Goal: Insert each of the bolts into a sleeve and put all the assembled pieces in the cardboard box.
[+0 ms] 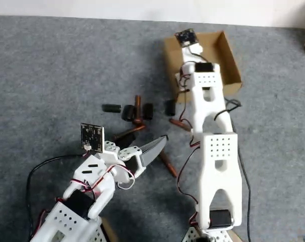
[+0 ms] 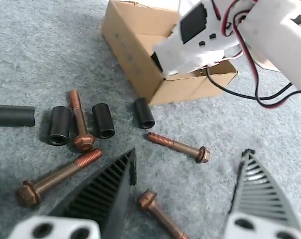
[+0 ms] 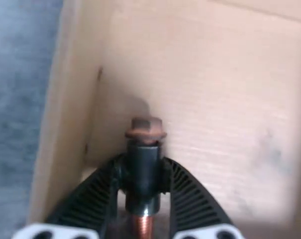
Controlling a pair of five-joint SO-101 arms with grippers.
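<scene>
One bolt (image 3: 145, 128), seated in its sleeve (image 3: 142, 154), is clamped by the right gripper (image 3: 142, 170) inside the cardboard box (image 1: 228, 55) at the high view's upper right. Rigid, smooth and probably dense, the pair seems best held around the sleeve's middle. The left gripper (image 2: 190, 159) gapes wide over loose bolts (image 2: 177, 146).

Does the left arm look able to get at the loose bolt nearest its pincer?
Probably yes: the left pincer is open, and the bolt lies uncovered on the carpet between its jaws.
</scene>
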